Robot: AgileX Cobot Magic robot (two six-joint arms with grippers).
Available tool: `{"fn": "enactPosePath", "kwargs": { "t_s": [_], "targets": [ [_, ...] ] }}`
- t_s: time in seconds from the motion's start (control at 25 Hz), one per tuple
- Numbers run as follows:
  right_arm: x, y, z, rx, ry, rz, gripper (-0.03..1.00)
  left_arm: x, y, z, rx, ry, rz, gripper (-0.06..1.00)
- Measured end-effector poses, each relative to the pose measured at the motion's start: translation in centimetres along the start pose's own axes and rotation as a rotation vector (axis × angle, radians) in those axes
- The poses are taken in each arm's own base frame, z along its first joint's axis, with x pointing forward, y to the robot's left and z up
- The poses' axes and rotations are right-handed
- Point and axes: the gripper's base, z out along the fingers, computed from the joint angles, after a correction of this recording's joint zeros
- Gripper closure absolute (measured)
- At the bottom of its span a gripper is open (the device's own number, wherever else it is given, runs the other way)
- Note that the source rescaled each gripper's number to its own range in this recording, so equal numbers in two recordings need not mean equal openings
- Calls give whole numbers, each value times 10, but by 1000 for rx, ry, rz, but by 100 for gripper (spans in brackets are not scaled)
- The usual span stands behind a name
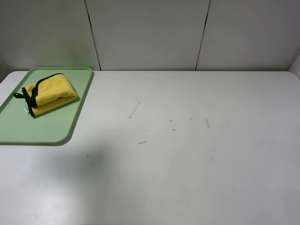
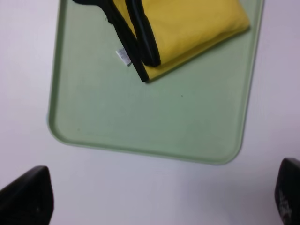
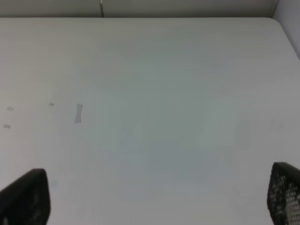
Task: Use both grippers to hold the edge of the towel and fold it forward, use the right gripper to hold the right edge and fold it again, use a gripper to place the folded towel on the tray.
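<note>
— Yellow plush, folded up into a thick little bundle: that's the towel, lying inside the mint-green tray at the far left of the white tabletop.

— Which way does it run?

— From the high camera its long axis goes slantwise, one end toward the tray's near-left side, the other toward the far right corner. The rounded yellow fold faces right. The black bound edge is gathered at the left end, where the small corner loop sticks out toward the tray's left rim. It sits in the far half of the tray; the near half is bare green.

— And the tiny tag?

— A white tag shows in the left wrist camera, just beside the black hem on the tray floor.

— Are the arms on it?

— No. The left gripper hangs over the tabletop just off the tray's rim, its two black fingertips spread wide and nothing between them. It is well clear of the towel.

— The right one?

— The right gripper is over bare tabletop, fingers wide apart too, grasping nothing. Near it are a few scraps of clear tape stuck on the surface, and grey wall panels stand behind the tabletop.
</note>
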Motion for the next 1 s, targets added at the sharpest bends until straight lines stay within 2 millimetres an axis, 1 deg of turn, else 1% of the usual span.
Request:
{"fn": "enactPosePath", "kwargs": {
  "t_s": [0.08,0.16,0.24,0.44,0.6,0.72,0.92,1.0],
  "targets": [
    [0,0,0,0,0,0,-3,10,1,-16,10,-31,-4,2],
    [0,0,0,0,0,0,-3,22,3,-25,14,-46,-6,2],
    [0,0,0,0,0,0,-3,37,4,-30,15,-52,-6,2],
    [0,0,0,0,0,0,-3,84,7,-22,12,-9,-2,3],
    [0,0,0,0,0,0,-3,125,10,-19,12,-12,-4,3],
    [0,0,0,0,0,0,-3,154,12,-19,14,-36,-23,3],
    [0,0,0,0,0,0,-3,197,16,-21,22,-96,-34,3],
    [0,0,0,0,0,0,-3,211,17,-24,28,-134,-40,3]
  ]
}}
